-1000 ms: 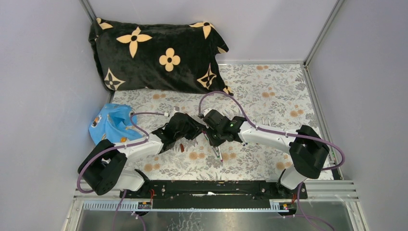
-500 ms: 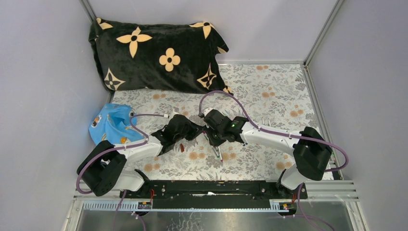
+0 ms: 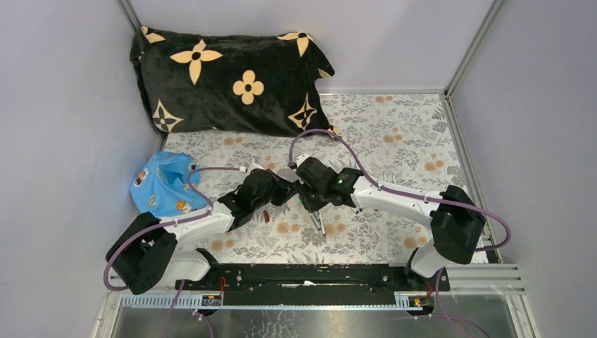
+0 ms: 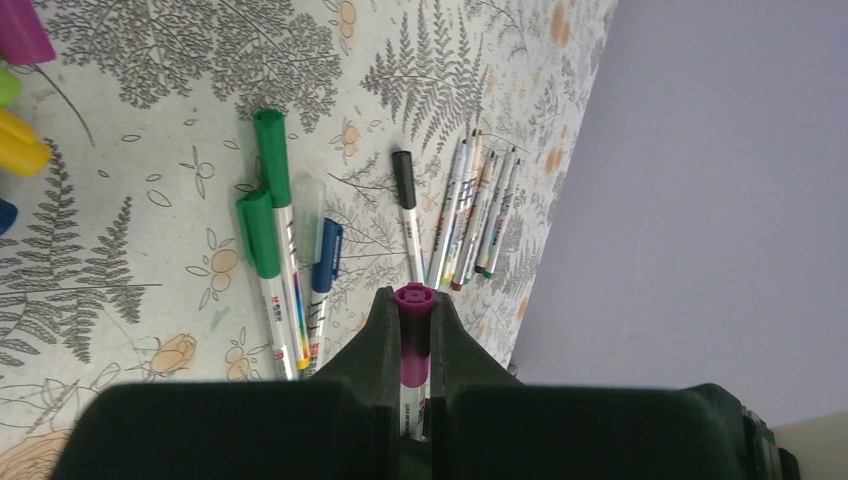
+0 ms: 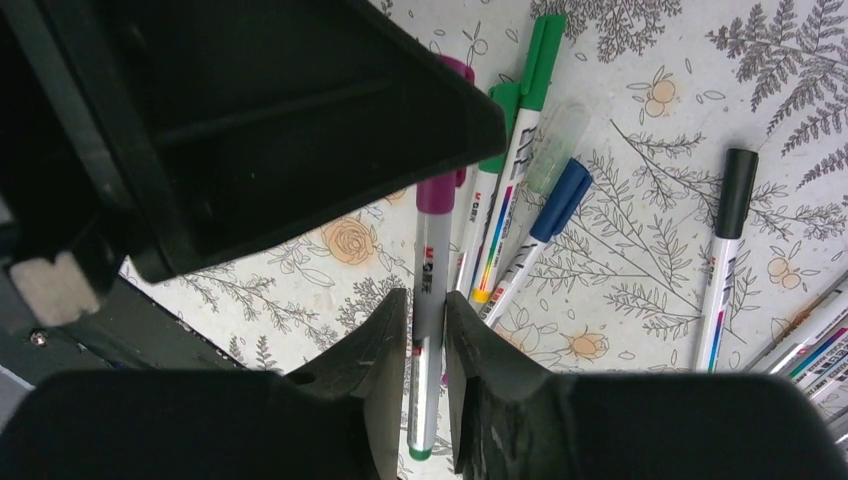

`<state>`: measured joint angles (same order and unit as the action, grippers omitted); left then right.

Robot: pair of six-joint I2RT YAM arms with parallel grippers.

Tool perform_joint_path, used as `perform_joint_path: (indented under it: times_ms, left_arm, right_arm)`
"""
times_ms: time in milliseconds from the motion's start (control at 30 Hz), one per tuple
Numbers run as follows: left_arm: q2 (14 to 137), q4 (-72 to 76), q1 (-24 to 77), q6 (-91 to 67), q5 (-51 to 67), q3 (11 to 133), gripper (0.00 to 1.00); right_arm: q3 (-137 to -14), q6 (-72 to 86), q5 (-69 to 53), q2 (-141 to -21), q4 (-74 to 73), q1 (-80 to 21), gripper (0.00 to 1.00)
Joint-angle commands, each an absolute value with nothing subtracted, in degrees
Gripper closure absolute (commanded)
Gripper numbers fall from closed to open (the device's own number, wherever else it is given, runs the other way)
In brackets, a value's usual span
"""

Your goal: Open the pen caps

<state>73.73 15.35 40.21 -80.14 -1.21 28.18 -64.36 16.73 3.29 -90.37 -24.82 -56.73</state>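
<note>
Pen (image 5: pixel 429 265) hangs mid-table between both arms: left gripper (image 4: pixel 414 318) clamps its purple cap (image 4: pixel 412 350), right gripper (image 5: pixel 426 315) is partly open around the other end. Left gripper has edged up, yet the cap looks seated, so the pull seems barely begun.

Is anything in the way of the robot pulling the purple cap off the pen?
Nothing visible is. The left end effector is shut on the purple cap, and the right end effector is partly open around that pen's barrel. The other pens lie on the table, apart from it.
</note>
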Motion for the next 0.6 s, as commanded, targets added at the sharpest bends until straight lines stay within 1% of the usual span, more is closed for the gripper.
perform_joint_path:
  times_ms: [0,133,200,233,267,333,567]
  left_arm:
    - [71.6,19.7,40.8,-81.0,-0.3,27.5,1.0]
    - [71.5,19.9,40.7,-81.1,0.7,27.7,1.0]
    - [71.4,19.8,40.7,-81.1,1.1,27.8,1.0]
    - [71.3,19.7,40.7,-81.1,1.2,27.8,1.0]
    - [71.2,19.5,40.7,-81.1,1.0,27.8,1.0]
    - [71.0,18.9,40.8,-81.0,0.4,27.9,1.0]
    - [73.1,18.0,38.8,-81.8,-3.2,29.8,1.0]
  right_arm:
    - [-67.4,16.3,4.4,-90.8,-23.5,-57.3,0.73]
    - [-67.5,16.3,4.8,-90.5,-23.5,-57.3,0.74]
    - [-67.6,16.3,5.1,-90.6,-23.5,-57.3,0.76]
    - [-67.8,16.3,5.1,-90.7,-23.6,-57.3,0.79]
    - [-67.9,16.3,5.2,-90.8,-23.7,-57.3,0.84]
    - [-68.0,16.3,5.4,-91.0,-24.1,-57.3,1.0]
    - [-62.3,19.6,5.5,-87.8,-23.4,-57.3,1.0]
